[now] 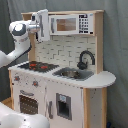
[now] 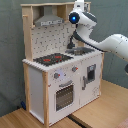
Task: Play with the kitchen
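This looks like a robot test room, not a real home. A toy kitchen stands in the middle of both exterior views. It is small, made of white boards and pale wood, with a pretend hob, sink, tap, oven door and microwave. Behind it hangs a plain grey curtain that fills the back of both exterior views. The floor at the bottom of the second exterior view is bare pale wood. A white robot arm reaches in from the right of the second exterior view. There are no real pots, food or house things around.
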You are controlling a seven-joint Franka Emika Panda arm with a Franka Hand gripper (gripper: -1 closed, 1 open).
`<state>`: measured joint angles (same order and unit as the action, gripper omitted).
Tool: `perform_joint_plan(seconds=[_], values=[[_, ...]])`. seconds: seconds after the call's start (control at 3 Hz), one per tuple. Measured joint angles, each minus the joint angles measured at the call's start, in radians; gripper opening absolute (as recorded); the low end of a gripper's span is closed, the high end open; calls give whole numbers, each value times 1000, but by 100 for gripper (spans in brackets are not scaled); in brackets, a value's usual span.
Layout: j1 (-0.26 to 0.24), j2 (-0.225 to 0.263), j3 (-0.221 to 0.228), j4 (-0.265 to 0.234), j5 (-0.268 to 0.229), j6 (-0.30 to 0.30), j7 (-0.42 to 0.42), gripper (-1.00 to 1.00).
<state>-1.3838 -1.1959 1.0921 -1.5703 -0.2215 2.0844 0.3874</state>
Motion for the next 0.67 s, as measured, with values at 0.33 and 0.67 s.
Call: perform_joint_plan(seconds=[0.33,0.67], values=[[69,0,-23,-76,-2,-1,-13,-100],[128,0,-69,-147,-2,12,-34,-100]])
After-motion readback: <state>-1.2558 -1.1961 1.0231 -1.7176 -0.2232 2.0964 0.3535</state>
